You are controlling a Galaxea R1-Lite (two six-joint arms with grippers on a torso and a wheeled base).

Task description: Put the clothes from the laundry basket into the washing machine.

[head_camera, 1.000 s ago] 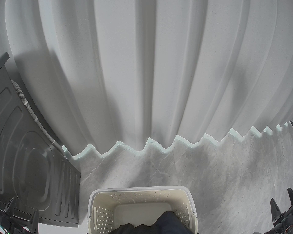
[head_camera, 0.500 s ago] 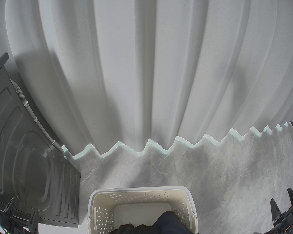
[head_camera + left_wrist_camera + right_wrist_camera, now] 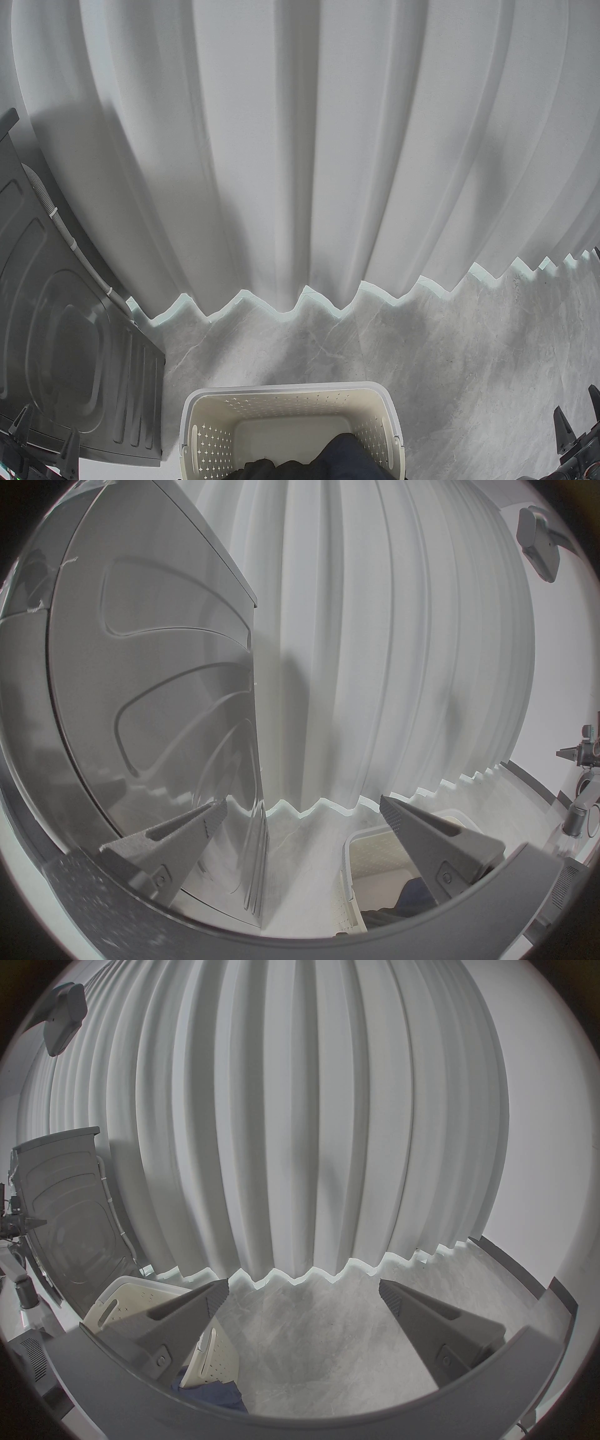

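No change vs. the earlier head frames: arms, basket and camera all sit where they were.

The laundry basket is cream plastic, perforated walls, on the grey marbled floor directly ahead of the robot, between the two arms. Clothes are dark, navy to black, bunched at the basket's near end; the far half of the basket bottom is bare. The washing machine is on the robot's left, just beside the basket with a strip of floor between them. It is grey, and the side facing the cameras is a ribbed metal panel with a corrugated hose along its edge.

Left gripper: jaws spread wide, holding nothing, near the machine panel. Right gripper: jaws spread wide, holding nothing, over floor on the basket's right.

Hidden: the clothes pile is cut off by the head view's lower edge and partly covered by gripper fingers in both wrist views, so item count is unclear. White curtain hangs behind everything.
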